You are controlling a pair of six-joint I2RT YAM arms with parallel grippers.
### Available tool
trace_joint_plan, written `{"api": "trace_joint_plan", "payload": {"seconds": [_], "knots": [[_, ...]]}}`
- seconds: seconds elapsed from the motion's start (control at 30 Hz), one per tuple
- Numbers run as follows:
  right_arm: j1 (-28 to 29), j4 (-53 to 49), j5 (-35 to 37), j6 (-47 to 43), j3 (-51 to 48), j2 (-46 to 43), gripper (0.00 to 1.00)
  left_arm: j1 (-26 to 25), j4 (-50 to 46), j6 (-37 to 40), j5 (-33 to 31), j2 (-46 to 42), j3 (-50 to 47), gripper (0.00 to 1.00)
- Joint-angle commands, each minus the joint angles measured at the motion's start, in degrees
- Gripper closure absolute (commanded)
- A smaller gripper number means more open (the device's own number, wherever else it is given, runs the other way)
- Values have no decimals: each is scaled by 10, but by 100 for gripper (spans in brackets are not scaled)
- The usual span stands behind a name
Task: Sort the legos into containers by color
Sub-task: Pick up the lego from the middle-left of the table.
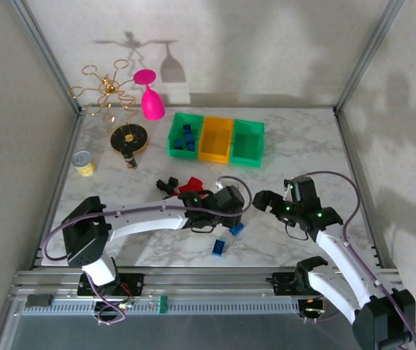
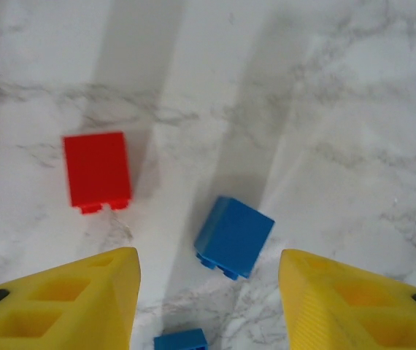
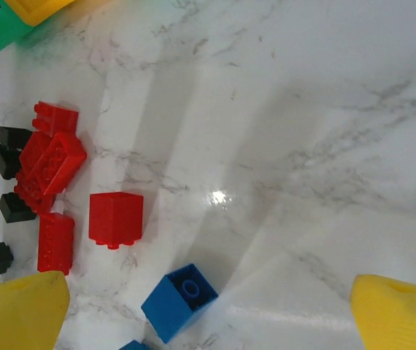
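The left arm's hand, yellow fingers half open and empty, hangs above a small blue plastic brick lying skewed on the white marble tabletop, just ahead and squarely between them.

Loose legos lie before the three containers.

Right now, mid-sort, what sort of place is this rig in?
Probably a lab robot test cell, not a home: a marble-patterned tabletop boxed in by silver aluminium frame posts and plain white panels, with staged props like the pink plastic goblet.
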Motion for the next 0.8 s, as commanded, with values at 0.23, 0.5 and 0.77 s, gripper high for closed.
{"api": "trace_joint_plan", "payload": {"seconds": [0.23, 0.5, 0.77], "knots": [[-2, -78, 27, 52, -30, -87, 1, -39, 2, 56, -6, 84, 18, 42], [-2, -74, 26, 50, -36, -92, 1, -38, 20, 74, -6, 133, 33, 42], [-2, -60, 21, 47, -44, -88, 1, -33, 30, 83, -16, 161, 53, 48]]}}
